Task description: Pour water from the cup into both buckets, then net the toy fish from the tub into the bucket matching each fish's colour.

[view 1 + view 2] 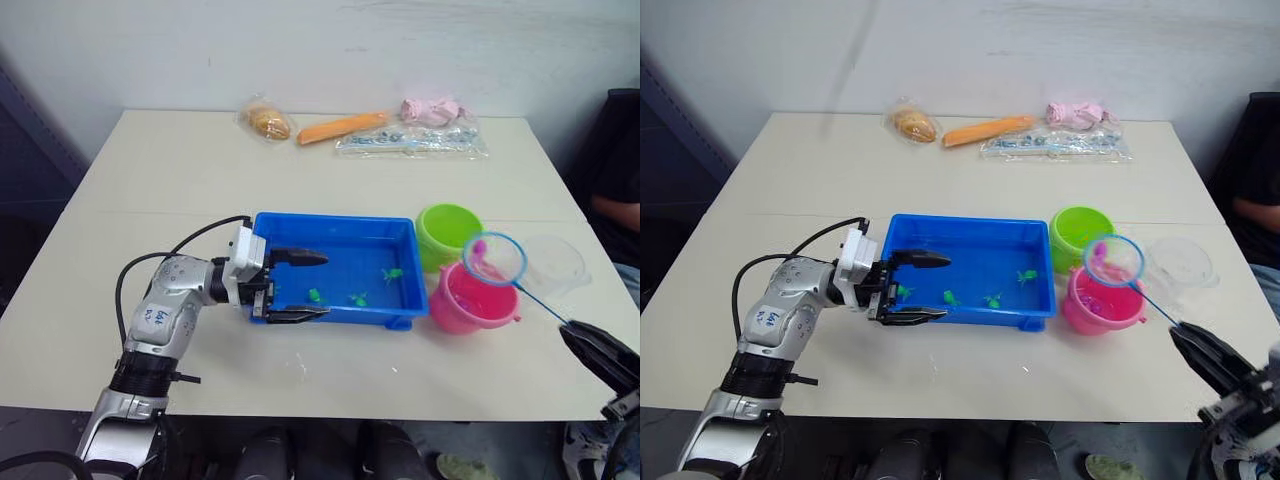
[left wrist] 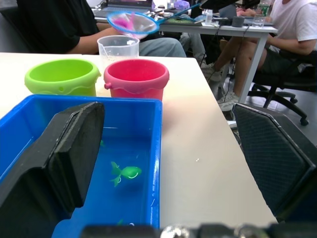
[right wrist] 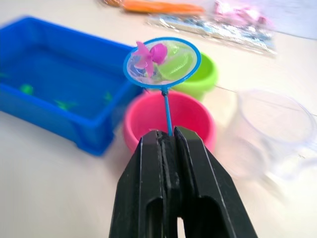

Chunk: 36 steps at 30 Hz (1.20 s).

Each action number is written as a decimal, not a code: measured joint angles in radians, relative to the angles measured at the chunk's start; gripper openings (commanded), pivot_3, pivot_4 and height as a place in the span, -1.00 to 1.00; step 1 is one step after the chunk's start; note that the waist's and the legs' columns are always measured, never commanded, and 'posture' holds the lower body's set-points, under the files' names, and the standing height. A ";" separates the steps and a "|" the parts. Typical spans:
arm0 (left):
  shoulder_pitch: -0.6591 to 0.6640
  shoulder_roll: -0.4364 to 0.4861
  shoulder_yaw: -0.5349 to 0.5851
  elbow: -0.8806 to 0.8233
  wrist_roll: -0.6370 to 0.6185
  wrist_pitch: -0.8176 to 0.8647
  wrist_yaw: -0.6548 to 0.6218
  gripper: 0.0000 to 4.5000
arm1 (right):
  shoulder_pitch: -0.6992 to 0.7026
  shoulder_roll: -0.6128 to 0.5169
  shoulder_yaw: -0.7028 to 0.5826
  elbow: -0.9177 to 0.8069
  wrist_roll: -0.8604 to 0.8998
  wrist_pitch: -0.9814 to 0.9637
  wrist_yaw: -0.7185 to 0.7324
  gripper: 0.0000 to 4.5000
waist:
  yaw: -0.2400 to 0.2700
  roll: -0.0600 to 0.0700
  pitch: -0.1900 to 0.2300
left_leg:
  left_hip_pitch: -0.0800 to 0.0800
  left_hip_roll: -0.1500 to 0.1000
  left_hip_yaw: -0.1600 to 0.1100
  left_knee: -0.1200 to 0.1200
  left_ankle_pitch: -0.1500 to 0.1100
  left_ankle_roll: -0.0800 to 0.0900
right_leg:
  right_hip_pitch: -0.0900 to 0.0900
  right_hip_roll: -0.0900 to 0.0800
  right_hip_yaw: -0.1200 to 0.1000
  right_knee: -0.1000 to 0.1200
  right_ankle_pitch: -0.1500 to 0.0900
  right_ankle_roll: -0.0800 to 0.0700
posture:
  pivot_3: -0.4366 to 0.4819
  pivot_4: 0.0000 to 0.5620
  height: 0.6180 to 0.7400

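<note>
One pink fish sits in the net (image 3: 162, 63), and the right claw (image 1: 598, 352), at the lower right of the head view, is pinched tight on the net's thin blue handle, fingers together around it. That grip low on the handle puts the hoop out over the pink bucket (image 1: 472, 300), right of centre in the frame, so by my read this is the drop-off: a tilt of the net and the catch should fall where its colour belongs.

Across at the left of centre, the left claw (image 1: 290, 285) has its fingers spread wide apart, hovering above the tub, one finger (image 2: 64, 153) over its inside and the other about over the near wall. It is not steadying the tub, and the fingers are not closed on the wall.

Inside the tub, the water holds only green fish (image 1: 392, 273) that I can see, a few scattered toward the lower right of the tray. So the pink ones seem nearly dealt with and the greens are still to come.

Just beyond the pink bucket stands the green bucket (image 1: 448, 232), and to the right of both the cup (image 1: 552, 262) stands upright on the counter (image 1: 180, 170); whether anything is left in it I cannot tell. Along the counter's far edge, at the top of the frame, lie some bagged items (image 1: 412, 138), well apart from the work.
</note>
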 measured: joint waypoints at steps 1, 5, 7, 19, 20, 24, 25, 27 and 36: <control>-0.002 -0.002 -0.002 0.001 0.003 -0.002 -0.001 0.98 | 0.015 0.011 0.012 0.017 -0.036 -0.048 0.006 -1.00 | 0.000 0.000 0.000 | 0.000 0.000 0.000 0.000 0.000 0.000 | 0.000 0.000 0.000 0.000 0.000 0.000 | -0.05 -0.47 1.00; -0.017 -0.010 -0.005 0.002 0.009 -0.007 -0.002 0.98 | 0.035 0.026 0.074 0.110 -0.187 -0.258 0.020 -1.00 | 0.000 0.000 0.000 | 0.000 0.001 0.000 0.000 0.000 0.000 | 0.000 0.000 0.001 0.000 0.000 0.000 | -0.05 -0.47 1.00; -0.017 -0.014 -0.004 0.003 0.010 -0.007 0.004 0.98 | 0.035 0.027 0.110 0.171 -0.265 -0.359 0.019 -1.00 | 0.000 0.000 0.000 | 0.000 0.001 0.000 0.000 0.000 0.000 | 0.000 0.000 0.001 0.000 0.000 0.000 | -0.05 -0.47 1.00; -0.011 -0.017 -0.006 -0.002 0.015 -0.007 0.049 0.98 | -0.037 -0.027 0.249 0.360 -0.696 -0.848 -0.169 -1.00 | 0.001 0.001 0.000 | 0.001 0.001 0.000 0.000 0.000 -0.001 | 0.000 -0.001 0.001 0.001 0.000 -0.001 | -0.05 -0.47 1.00; -0.010 -0.016 -0.005 -0.003 0.015 -0.007 0.051 0.98 | -0.037 -0.040 0.250 0.362 -0.722 -0.877 -0.180 -1.00 | 0.001 0.001 0.000 | 0.001 0.001 0.000 0.000 0.000 -0.001 | 0.000 -0.001 0.001 0.001 0.000 -0.001 | -0.05 -0.47 1.00; -0.010 -0.014 -0.005 -0.004 0.015 -0.006 0.057 0.98 | -0.039 -0.071 0.258 0.389 -0.825 -0.959 -0.234 -1.00 | 0.001 0.001 0.000 | 0.001 0.001 0.000 0.000 0.001 -0.001 | 0.000 -0.001 0.001 0.001 0.000 -0.001 | -0.05 -0.47 1.00; -0.010 -0.013 -0.006 -0.005 0.015 -0.005 0.057 0.98 | -0.039 -0.075 0.260 0.393 -0.853 -0.974 -0.249 -1.00 | 0.001 0.001 0.000 | 0.001 0.001 0.000 0.000 0.001 -0.001 | 0.000 -0.001 0.001 0.001 0.000 -0.001 | -0.05 -0.47 1.00; -0.010 -0.013 -0.006 -0.007 0.015 -0.001 0.057 0.98 | -0.035 -0.100 0.260 0.399 -0.915 -1.025 -0.277 -1.00 | 0.000 0.001 0.000 | 0.001 0.001 0.000 0.001 0.001 -0.001 | 0.000 -0.001 0.001 0.001 0.000 -0.001 | -0.05 -0.47 1.00; -0.010 -0.012 -0.006 -0.010 0.015 0.002 0.057 0.98 | -0.011 -0.137 0.226 0.462 -1.169 -1.210 -0.463 -1.00 | 0.000 0.001 0.000 | 0.001 0.001 0.000 0.001 0.001 -0.001 | 0.000 -0.001 0.001 0.001 0.000 -0.001 | -0.05 -0.47 1.00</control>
